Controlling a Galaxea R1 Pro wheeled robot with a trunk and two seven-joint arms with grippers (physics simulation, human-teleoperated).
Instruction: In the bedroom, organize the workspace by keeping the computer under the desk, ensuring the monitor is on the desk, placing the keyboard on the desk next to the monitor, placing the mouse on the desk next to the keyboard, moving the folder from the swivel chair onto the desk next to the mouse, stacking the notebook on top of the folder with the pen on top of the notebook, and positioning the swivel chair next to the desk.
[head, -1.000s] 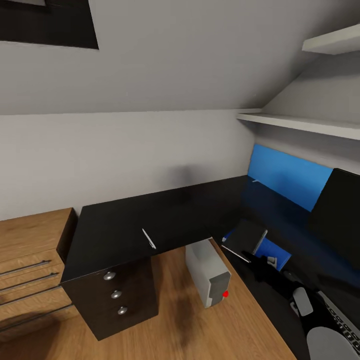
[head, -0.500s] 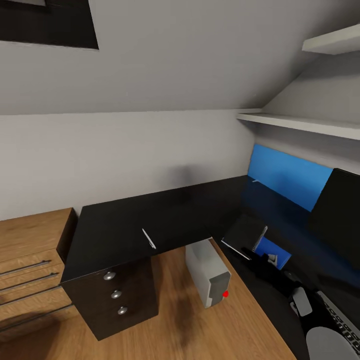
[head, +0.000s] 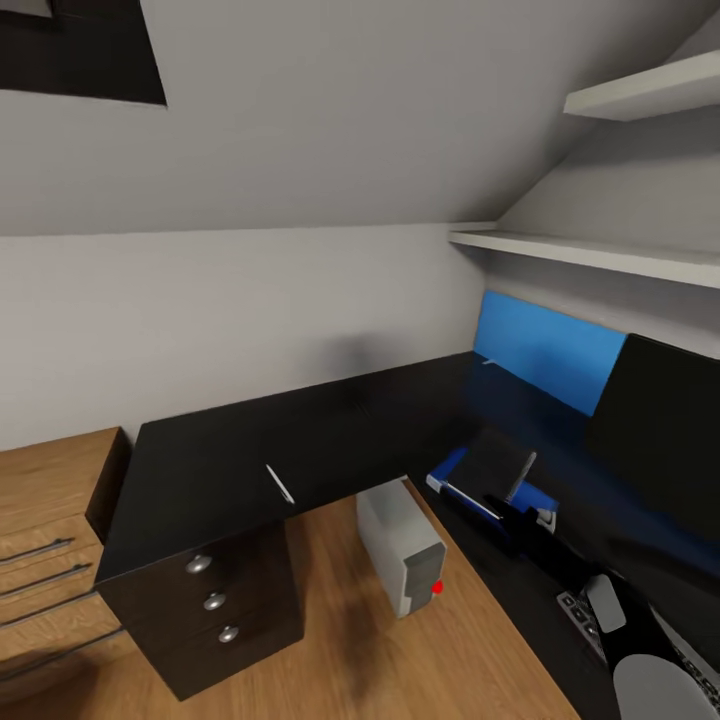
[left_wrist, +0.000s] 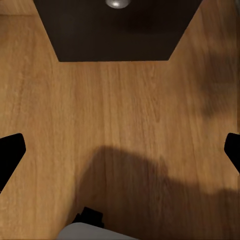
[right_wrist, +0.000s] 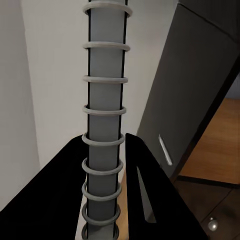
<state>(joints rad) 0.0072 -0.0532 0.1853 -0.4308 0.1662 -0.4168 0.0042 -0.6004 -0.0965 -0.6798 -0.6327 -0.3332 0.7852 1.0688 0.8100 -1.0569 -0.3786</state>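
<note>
Notebook (head: 492, 465), a dark spiral-bound one, is held tilted above the blue folder (head: 455, 472), which lies flat on the right wing of the glossy black desk (head: 230, 455). In the head view the right gripper (head: 515, 512) is seen clamped on the notebook's near edge, the black arm reaching in from the lower right. In the right wrist view the notebook's grey spine with its wire rings (right_wrist: 104, 120) is pinched between the two black fingers (right_wrist: 145, 175), closed against it on either side. Whether the notebook's lower edge touches the folder cannot be told.

A white pen (head: 279, 484) is seen lying on the desk's left part, near the front edge, well apart from the notebook; the same pen (right_wrist: 164, 149) is seen past the spine in the right wrist view. The light grey computer (head: 400, 548) stands on the wooden floor (head: 330, 640) under the corner of the desk, a red dot on its front. The black monitor (head: 655, 420) stands on the desk at the right, in front of a blue panel (head: 545, 350) on the wall. Part of the keyboard (head: 580, 612) is seen at the lower right beside the arm.

The dark three-drawer unit (head: 215, 602) with round silver knobs sits under the desk's left end, beside a low oak chest (head: 45, 520).

In the left wrist view the left gripper's fingertips (left_wrist: 11, 150) are spread wide apart over the floor, nothing between them, with the drawer unit's base and one knob (left_wrist: 117, 3) ahead.
</note>
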